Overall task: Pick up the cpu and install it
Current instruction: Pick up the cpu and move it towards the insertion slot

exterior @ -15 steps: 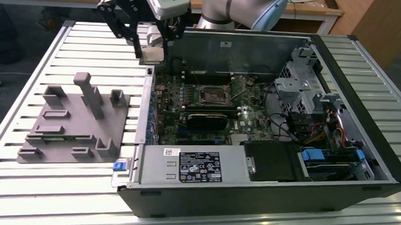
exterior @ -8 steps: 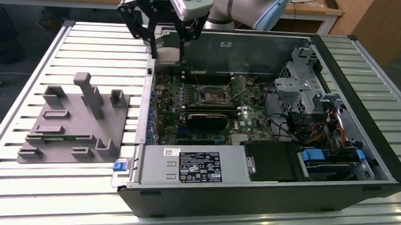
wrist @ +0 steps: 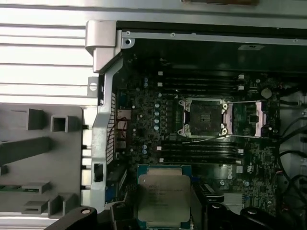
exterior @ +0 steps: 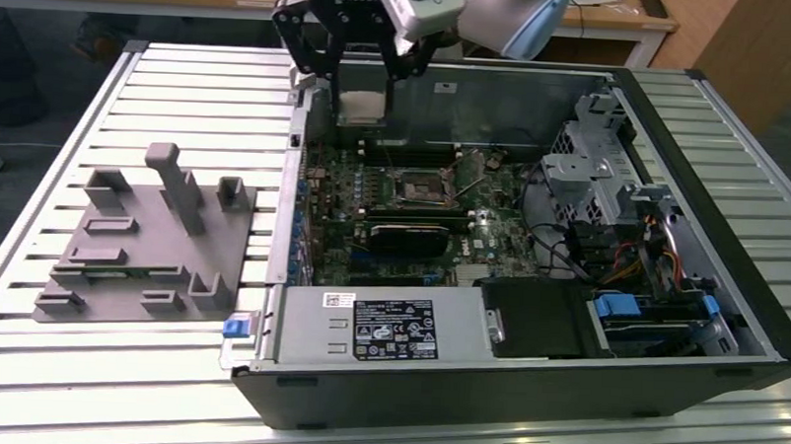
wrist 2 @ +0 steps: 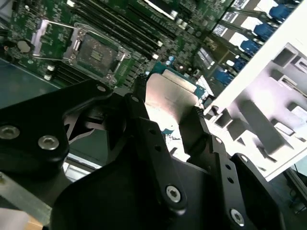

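Jaws are clenched on two opposite edges of the cpu [wrist: 164,199], held above the open computer case [exterior: 495,408]. It looks light, thin, stiff and fragile, so an edge hold seems safest.

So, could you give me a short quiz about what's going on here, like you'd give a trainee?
1. True or false: the cpu already sits in the socket.
2. What is the gripper shut on? A) the cpu B) a cable C) nothing
3. Fill in: in the exterior view, the grey fixture lies on the ___ of the computer case.
Key: 1 false, the socket lies open and bare. 2 A. 3 left.
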You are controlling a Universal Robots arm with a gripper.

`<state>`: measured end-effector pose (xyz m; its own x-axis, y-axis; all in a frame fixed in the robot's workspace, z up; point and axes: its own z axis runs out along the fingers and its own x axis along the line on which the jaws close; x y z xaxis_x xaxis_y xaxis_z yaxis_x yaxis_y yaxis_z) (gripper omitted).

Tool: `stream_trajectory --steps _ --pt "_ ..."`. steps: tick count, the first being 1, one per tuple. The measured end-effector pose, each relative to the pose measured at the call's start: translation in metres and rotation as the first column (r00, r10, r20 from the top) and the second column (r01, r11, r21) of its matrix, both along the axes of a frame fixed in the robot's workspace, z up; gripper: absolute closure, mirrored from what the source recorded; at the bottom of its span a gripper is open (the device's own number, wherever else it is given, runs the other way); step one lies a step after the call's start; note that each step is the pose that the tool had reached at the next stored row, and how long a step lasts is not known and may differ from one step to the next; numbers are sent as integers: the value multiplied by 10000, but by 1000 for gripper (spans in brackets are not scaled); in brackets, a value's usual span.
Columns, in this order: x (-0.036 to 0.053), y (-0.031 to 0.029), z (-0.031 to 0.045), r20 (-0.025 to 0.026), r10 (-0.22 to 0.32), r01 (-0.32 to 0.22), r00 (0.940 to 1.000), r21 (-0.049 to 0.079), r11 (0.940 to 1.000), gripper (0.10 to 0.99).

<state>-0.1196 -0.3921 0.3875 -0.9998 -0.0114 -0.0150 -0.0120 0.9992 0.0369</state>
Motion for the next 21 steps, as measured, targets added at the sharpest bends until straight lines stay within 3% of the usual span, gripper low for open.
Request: stream_trajectory --steps 10,21 --pt "314 169 -18 0 0 0 10000 0 10000 561" --pt "709 240 -32 0 0 0 10000 1 10000 561"
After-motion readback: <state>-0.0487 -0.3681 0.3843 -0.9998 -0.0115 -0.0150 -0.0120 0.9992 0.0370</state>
